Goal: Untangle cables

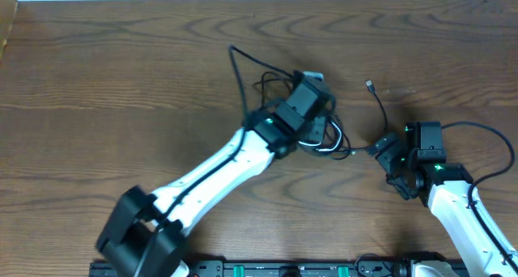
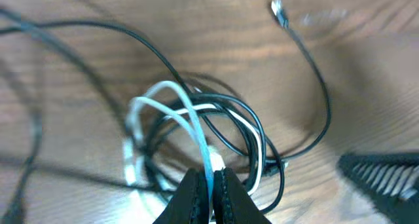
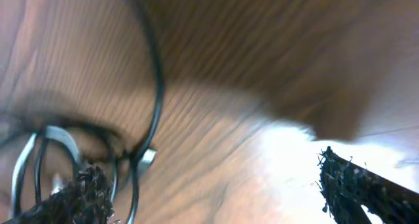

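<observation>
The cables (image 1: 325, 138) lie in a tangle at mid-table: black cords coiled around a shorter white cord (image 2: 163, 93). My left gripper (image 2: 211, 181) is shut on the white cord, which runs up between its jaws. In the overhead view the left gripper (image 1: 312, 107) hangs over the tangle. One black cord (image 2: 314, 73) arcs away to a small plug (image 2: 278, 11). My right gripper (image 3: 219, 191) stands open just right of the tangle, nothing between its fingers. A black cord (image 3: 156, 73) and a metal plug (image 3: 145, 158) lie beside its left finger (image 3: 85, 194).
A long black loop (image 1: 236, 62) of the left arm's own wire runs back along that arm. The right gripper (image 1: 388, 157) sits close to the free plug end (image 1: 370, 86). Thicker arm wires trail behind the right arm (image 1: 486, 135).
</observation>
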